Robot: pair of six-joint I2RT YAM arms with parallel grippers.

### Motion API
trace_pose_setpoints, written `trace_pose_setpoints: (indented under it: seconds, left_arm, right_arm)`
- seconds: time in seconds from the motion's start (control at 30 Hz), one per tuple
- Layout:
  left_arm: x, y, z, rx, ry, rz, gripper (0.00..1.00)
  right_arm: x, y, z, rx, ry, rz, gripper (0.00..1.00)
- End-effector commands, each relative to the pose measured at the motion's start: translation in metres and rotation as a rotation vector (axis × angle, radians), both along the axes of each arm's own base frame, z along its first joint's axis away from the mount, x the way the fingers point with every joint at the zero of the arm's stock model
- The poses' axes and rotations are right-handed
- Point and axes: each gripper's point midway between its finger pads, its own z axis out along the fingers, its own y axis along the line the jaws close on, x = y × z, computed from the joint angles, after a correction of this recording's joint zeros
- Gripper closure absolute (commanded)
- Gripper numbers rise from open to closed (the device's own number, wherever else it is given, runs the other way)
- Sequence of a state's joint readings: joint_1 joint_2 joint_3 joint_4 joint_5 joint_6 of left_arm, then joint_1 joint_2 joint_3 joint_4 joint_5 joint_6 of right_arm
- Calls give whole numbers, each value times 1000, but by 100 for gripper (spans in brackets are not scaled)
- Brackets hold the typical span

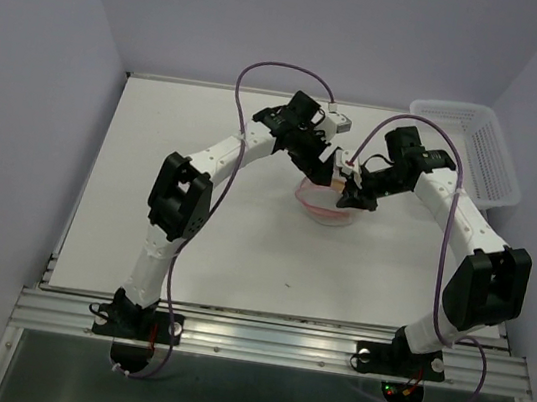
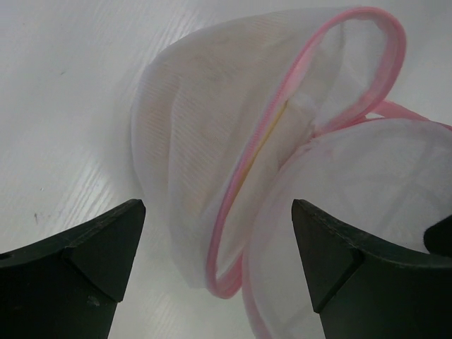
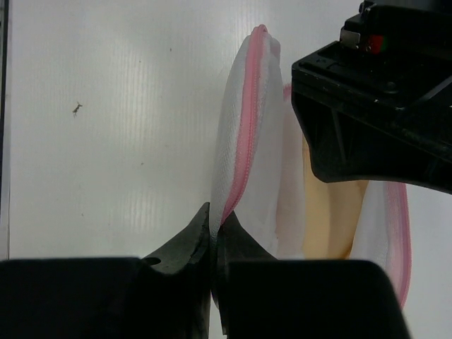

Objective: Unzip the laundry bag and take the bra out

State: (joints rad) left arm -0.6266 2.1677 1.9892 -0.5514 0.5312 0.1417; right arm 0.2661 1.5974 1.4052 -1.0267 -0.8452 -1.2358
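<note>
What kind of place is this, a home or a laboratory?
Most likely a robot test cell in a laboratory: a left arm and a right arm bolted to an aluminium rail, a white table, and plain pale walls enclosing it.

So the left pincer (image 2: 217, 212) is spread wide, its two black fingers (image 2: 92, 261) poking up from the bottom corners and not touching anything. Between and just past them sits the laundry bag (image 2: 198, 141), white see-through mesh with a pink zipper rim, hanging open like a clamshell. One half stands up on the left, the other flops over toward the right finger. There's a thin yellowish streak (image 2: 265, 138) showing through the mesh near the rim; I can't really tell what it is. It's all held up over a white table (image 2: 63, 106) with a tiny dark speck (image 2: 37, 217) off to the left.
</note>
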Motion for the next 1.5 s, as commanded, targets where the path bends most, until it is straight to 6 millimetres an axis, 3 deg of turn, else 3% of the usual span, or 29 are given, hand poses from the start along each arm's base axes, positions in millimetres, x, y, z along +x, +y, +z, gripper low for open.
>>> trace_pose_setpoints:
  seconds: [0.0,0.1,0.13,0.2,0.23,0.37,0.47,0.53,0.57,0.63,0.67,0.73,0.77,0.83,0.87,0.93,0.97,1.1,1.17,1.27,1.3,1.43,1.47]
  left_arm:
    - [19,8,17,23,-61,45,4]
    - [23,6,15,23,-54,66,21]
    - [27,6,14,27,-58,78,34]
    - [30,7,13,33,-61,88,50]
    - [31,6,12,37,-60,92,68]
    - [34,5,22,19,-58,130,96]
    - [38,9,39,3,-65,197,100]
    - [35,13,41,4,-43,218,100]
    - [35,17,46,-2,-36,233,100]
    - [30,22,40,0,15,273,100]
    - [27,25,42,-1,20,283,100]
    - [21,32,27,25,51,301,100]
    - [20,34,34,7,43,317,100]
    - [12,41,22,27,70,332,100]
    - [9,43,29,14,68,339,100]
    - [3,47,24,14,75,346,100]
    - [1,48,31,1,67,354,100]
    - [-1,55,33,15,63,378,100]
    - [-1,57,34,22,63,386,100]
    - [-1,58,33,31,66,386,100]
    - [-1,57,32,31,70,384,100]
    - [-3,57,34,28,69,373,100]
    - [-4,57,34,27,69,369,100]
  right_arm:
    - [-3,4,14,18,-36,30,99]
    - [-6,4,12,17,-27,38,99]
    - [-7,3,13,16,-32,43,99]
    - [-10,3,14,19,-28,47,99]
    - [-11,3,13,21,-26,48,99]
    - [-14,6,14,43,8,28,99]
    - [-19,12,10,34,60,-35,99]
    - [-12,20,10,29,72,-136,97]
    - [-14,26,12,-11,17,-163,96]
    - [-12,30,4,-35,-27,-264,92]
    - [-13,32,8,-20,-49,-294,92]
    - [-19,39,22,38,-94,-370,92]
    - [-14,37,26,25,-148,-432,92]
    - [-7,22,24,-24,-195,-566,92]
    - [-6,19,22,-46,-208,-596,91]
    - [-7,8,2,-169,-213,-660,80]
    - [-5,4,-3,-212,-221,-692,79]
    - [-23,6,-41,-390,-192,-694,75]
    - [-40,20,-52,-409,-172,-657,73]
    - [-69,36,-58,-375,-124,-595,56]
    - [-76,39,-52,-334,-118,-588,42]
    - [-84,48,-25,-178,-97,-596,18]
    - [-85,50,-18,-147,-98,-591,5]
